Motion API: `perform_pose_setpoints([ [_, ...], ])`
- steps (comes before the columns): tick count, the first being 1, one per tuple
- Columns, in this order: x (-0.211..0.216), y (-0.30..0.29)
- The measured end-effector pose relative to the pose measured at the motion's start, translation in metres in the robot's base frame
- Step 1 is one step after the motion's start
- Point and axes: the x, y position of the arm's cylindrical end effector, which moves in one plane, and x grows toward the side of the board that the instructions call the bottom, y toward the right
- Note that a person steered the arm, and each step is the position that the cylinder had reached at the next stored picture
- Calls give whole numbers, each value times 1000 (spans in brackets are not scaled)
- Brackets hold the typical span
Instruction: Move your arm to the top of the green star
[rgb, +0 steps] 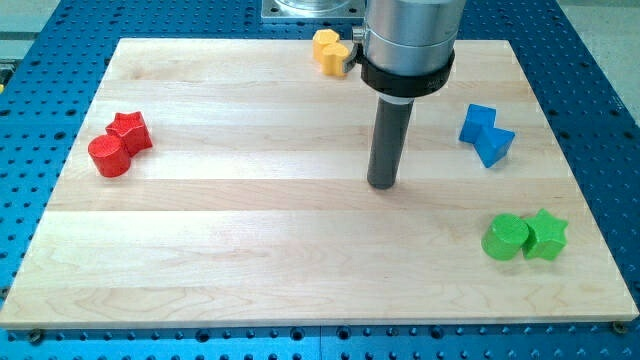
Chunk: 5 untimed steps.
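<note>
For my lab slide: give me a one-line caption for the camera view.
My tip rests mid-board, well up and left of the green star touching a green cylinder at the lower right.

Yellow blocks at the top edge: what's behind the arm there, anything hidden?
The yellow blocks show almost whole on the arm's left; anything behind the arm's grey body can't be seen. My tip rests mid-board.

The scene is lit brightly and evenly from above. The pale tabletop (250, 230) is shown clearly, with no strong glare. Only small, soft shadows are seen under the blocks and beside my tip (381, 185). A soft shine is seen on the silver arm (410, 30). Everything is kept sharp, and the edges are not bent.
</note>
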Motion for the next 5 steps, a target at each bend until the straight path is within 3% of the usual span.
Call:
perform_pose_setpoints([
  [5,8,7],
])
